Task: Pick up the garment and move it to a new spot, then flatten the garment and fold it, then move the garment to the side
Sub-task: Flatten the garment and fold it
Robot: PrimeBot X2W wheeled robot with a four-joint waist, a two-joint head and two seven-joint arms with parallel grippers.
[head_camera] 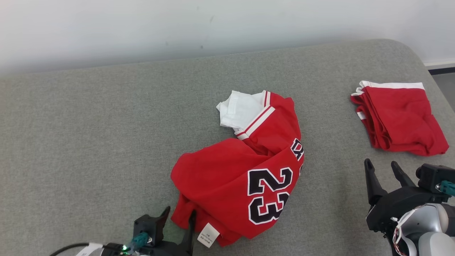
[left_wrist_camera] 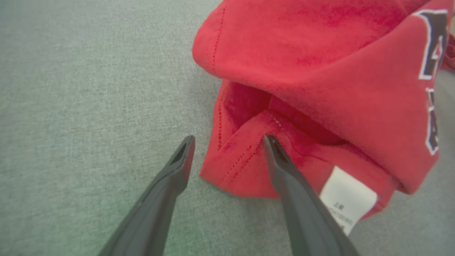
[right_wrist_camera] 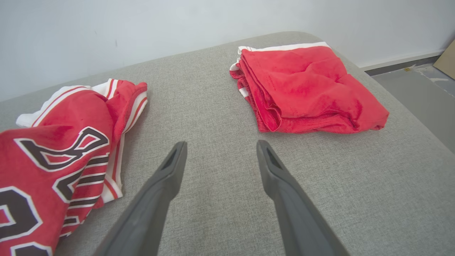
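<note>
A red jersey (head_camera: 220,170) lies crumpled near the middle of a grey fabric-covered table (head_camera: 89,142). A black "23" edged in white faces up on its near right part. A white sleeve (head_camera: 241,110) with red stripes sticks out at its far end. A white label (head_camera: 208,234) hangs at its near hem.

The left claw (head_camera: 180,212) sits at the jersey's near left corner, fingers apart. In the left wrist view the left claw (left_wrist_camera: 229,138) straddles that corner. One finger (left_wrist_camera: 177,167) is over bare table. The other finger (left_wrist_camera: 284,167) lies across the red hem, just beside the label (left_wrist_camera: 346,199). The corner of the jersey (left_wrist_camera: 320,71) is between them, not pinched. I cannot tell whether the finger over the hem touches the cloth.

The right claw (head_camera: 381,163) is at the near right, fingers apart and holding nothing. In the right wrist view the right claw (right_wrist_camera: 221,143) is over bare table (right_wrist_camera: 213,89), with the jersey (right_wrist_camera: 53,149) to one side. On the other side lies a folded red cloth (right_wrist_camera: 305,89) with white trim. In the head view this folded red cloth (head_camera: 401,121) rests at the table's far right, well apart from the jersey. A pale wall (head_camera: 213,21) runs behind the table.
</note>
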